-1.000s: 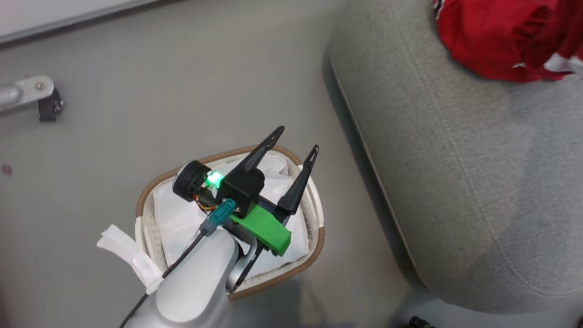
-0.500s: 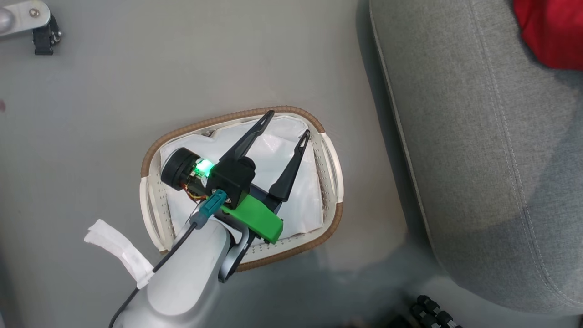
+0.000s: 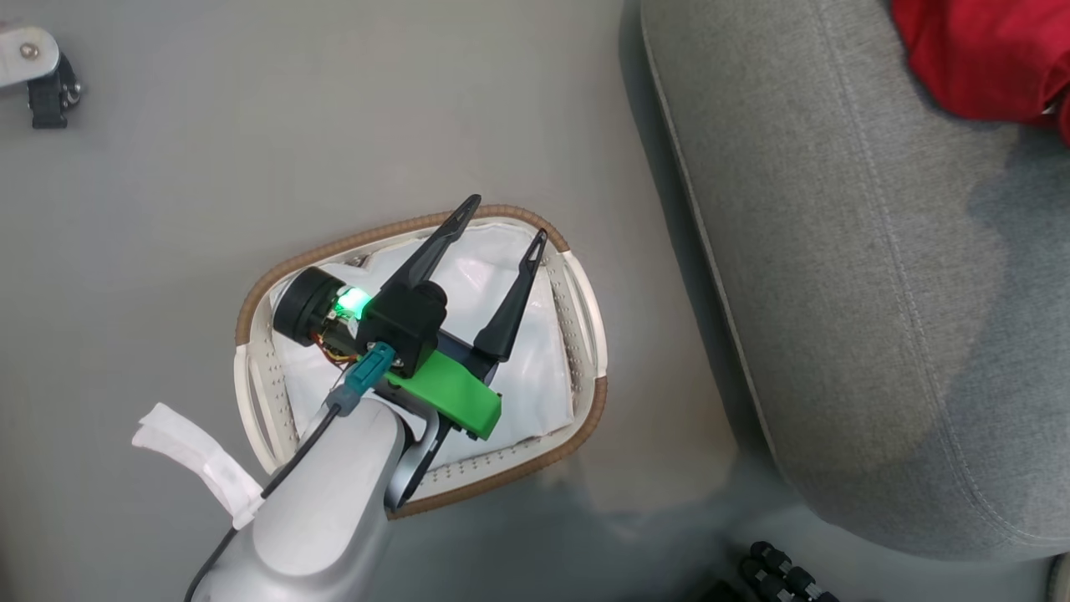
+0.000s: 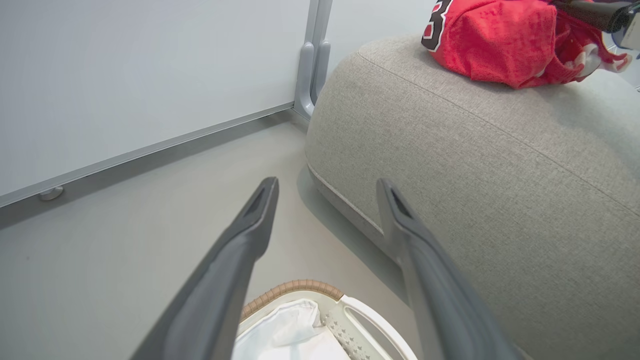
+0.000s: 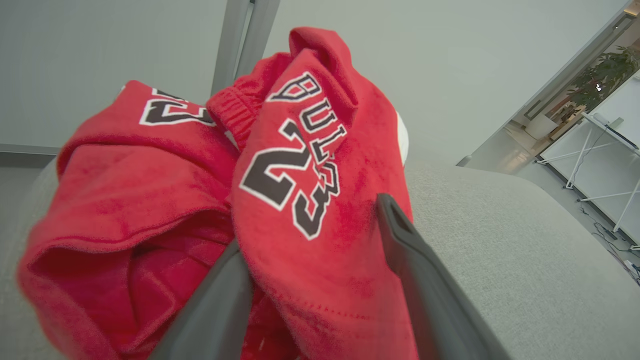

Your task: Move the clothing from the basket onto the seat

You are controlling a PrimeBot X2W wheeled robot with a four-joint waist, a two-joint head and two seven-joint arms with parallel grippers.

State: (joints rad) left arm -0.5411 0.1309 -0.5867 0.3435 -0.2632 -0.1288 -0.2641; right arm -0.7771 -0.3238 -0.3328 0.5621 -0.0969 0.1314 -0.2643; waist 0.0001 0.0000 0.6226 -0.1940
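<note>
Red clothing [image 5: 150,190] with "BULLS 23"

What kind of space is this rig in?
Probably an office or lab bay staged as a living-room corner, not a home: a grey upholstered seat and a laundry basket on a bare floor, pale partition panels behind, and white tables beyond.

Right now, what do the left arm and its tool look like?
Pale grey forearm with white tape and a black cable into a teal plug; bright green bracket, black housing with a green light; the left tool has two long dark tapered fingers.
</note>
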